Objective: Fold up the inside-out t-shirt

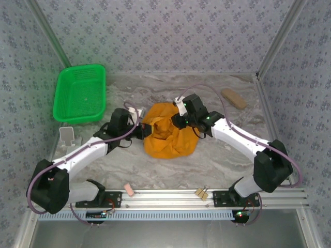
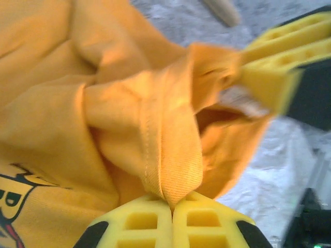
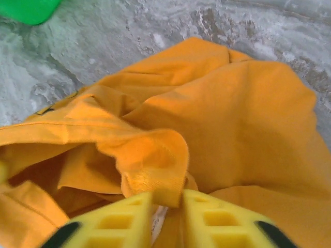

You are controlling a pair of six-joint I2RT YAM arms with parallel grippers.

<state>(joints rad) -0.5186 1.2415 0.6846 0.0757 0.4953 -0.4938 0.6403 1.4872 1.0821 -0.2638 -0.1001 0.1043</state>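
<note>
The left arm (image 1: 88,152) reaches from its base at the near left edge, going forward and inward over the table (image 1: 207,165), and its wrist ends at the left side of the inside-out t-shirt (image 1: 168,135). The right arm (image 1: 238,137) bends from the near right edge toward the middle, and its wrist is over the far right part of the shirt.

The shirt lies bunched in 1 orange-yellow heap near the middle of the table, between the 2 wrists, well apart from the green basket (image 1: 85,67) at the far left. In the left wrist view a part of the dark graphic (image 2: 10,199) shows at the lower left of the cloth.

The left gripper (image 2: 171,206) is fully closed: its 2 yellow fingers (image 2: 139,222) meet, and a stitched folded edge of the shirt is pinched between the tips and rises from them.

The right gripper (image 3: 166,195) has its fingers (image 3: 124,219) a little apart, with a narrow gap visible between them. A folded edge of the shirt sits in this gap at the tips; I cannot tell if they press on it.
</note>
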